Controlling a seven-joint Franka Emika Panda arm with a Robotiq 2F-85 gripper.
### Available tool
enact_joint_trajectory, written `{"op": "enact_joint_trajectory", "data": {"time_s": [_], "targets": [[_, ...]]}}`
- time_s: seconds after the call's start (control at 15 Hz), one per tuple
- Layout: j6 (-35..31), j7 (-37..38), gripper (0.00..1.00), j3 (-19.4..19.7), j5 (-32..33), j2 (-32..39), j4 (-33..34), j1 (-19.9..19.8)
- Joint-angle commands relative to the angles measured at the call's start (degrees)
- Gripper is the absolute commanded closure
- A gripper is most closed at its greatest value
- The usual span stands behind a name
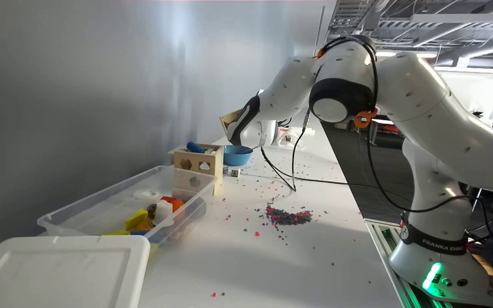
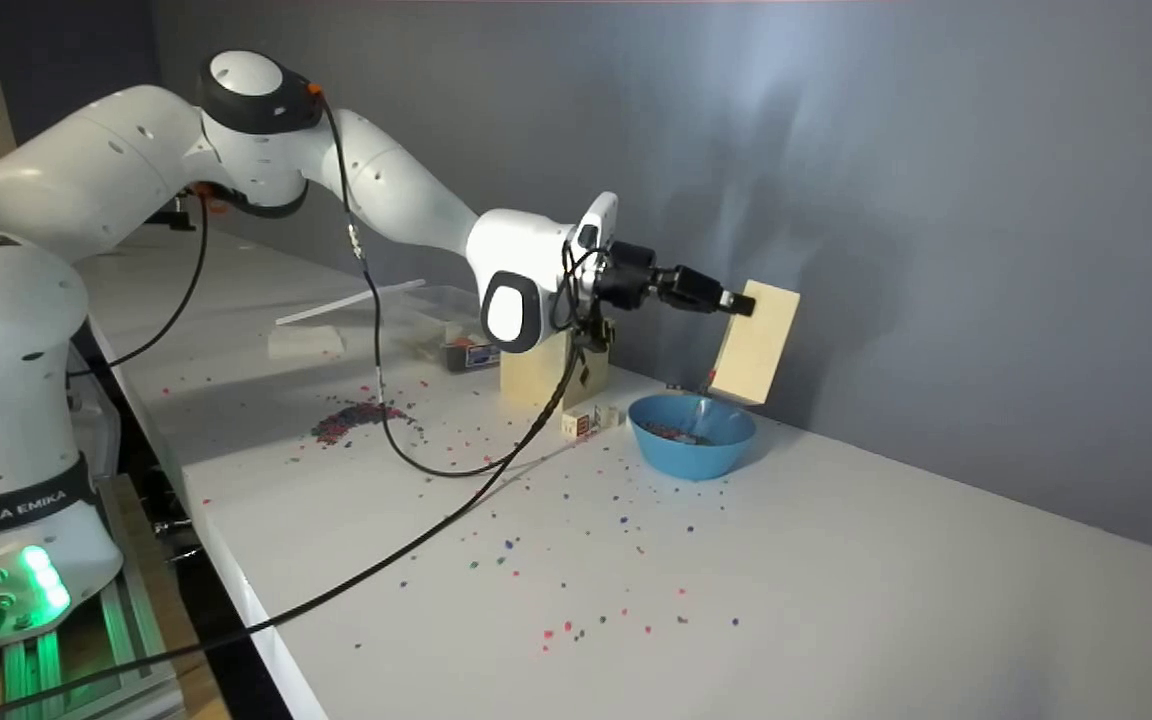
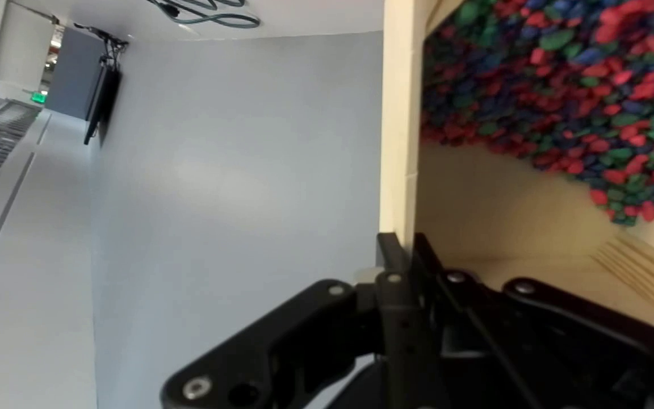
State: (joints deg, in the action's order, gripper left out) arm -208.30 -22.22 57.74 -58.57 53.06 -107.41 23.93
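The wooden box [image 2: 758,345] hung tilted above the blue bowl [image 2: 691,460], its lower end close to the bowl's right rim in an exterior view; whether the two touched could not be told. The gripper [image 3: 402,250] had its jaws clamped on a side wall of the box: the wrist view showed one finger outside that wall and one inside it. Only the wrist view looked well into the box, where red, blue and green pebbles [image 3: 577,102] were banked away from the fingers, with bare wood and thin parallel strips [image 3: 642,278] nearer. In an exterior view just the box's plain outer face appeared; where the white arm [image 1: 285,92] stood in front, little more than a corner was in sight. More pebbles lay inside the bowl, with something small and blurred above them, too unclear to name.

Small blocks [image 2: 576,426] sat just left of the bowl. Also to its left, in both exterior views, stood a sorting box [image 1: 195,172]; its blue cylinder [image 1: 195,147] on top was plain in an exterior view. A clear bin [image 1: 186,204] at the near left held yellow, orange and white pieces, with a white lid [image 1: 64,273] nearer still. To the bin's right, a loose heap [image 1: 289,217] of pebbles lay on the table [image 1: 246,269], single ones scattered around it. The wrist view alone showed a flat black panel [image 3: 103,105] far off.
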Motion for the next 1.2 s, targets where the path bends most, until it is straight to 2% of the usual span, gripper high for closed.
{"op": "enact_joint_trajectory", "data": {"time_s": [0.0, 0.6, 1.13], "targets": [[-0.65, -1.37, 0.98, 3.23, -3.72, 3.26, 2.48, 1.17], [-2.90, -1.00, 0.98, 5.55, -4.96, 5.46, 1.20, 2.98], [-5.87, -0.94, 0.98, 5.81, -4.64, 6.33, 0.87, 3.59]]}}
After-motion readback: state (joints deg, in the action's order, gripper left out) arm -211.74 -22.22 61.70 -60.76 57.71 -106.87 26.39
